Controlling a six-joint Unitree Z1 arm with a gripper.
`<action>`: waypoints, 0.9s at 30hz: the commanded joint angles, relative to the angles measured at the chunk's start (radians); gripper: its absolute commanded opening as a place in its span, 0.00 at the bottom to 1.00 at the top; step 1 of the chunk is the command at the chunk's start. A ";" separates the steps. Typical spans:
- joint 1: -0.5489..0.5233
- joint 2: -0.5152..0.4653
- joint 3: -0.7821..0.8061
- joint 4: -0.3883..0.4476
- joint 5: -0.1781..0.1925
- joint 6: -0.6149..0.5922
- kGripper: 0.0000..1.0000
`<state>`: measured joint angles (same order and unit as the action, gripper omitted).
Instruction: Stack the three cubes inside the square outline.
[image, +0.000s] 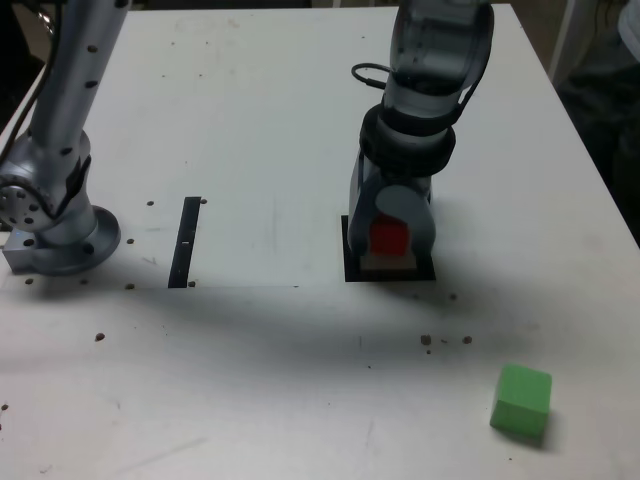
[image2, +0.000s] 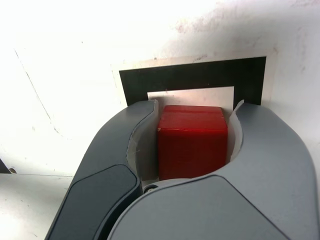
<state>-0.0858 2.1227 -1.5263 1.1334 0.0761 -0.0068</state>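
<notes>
Here we've got one square outline (image: 352, 262), and counting around it in the exterior view: one red cube (image: 389, 237) inside its border, one green cube (image: 522, 400) to its lower right, and over to its left, one black strip (image: 184, 243) lying apart!

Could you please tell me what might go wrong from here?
The fingers stand close on both sides of the red cube, so opening or lifting them might drag it off its spot within the square outline. They also partly hide the cube in the exterior view, so a slight misplacement could go unnoticed.
</notes>
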 joint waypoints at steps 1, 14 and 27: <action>0.006 0.006 -0.002 0.000 0.000 0.006 0.57; 0.011 -0.032 -0.001 0.033 -0.012 0.019 0.96; 0.079 -0.075 -0.114 0.127 0.022 0.093 1.00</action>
<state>-0.0197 2.0576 -1.6246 1.2489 0.0861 0.0646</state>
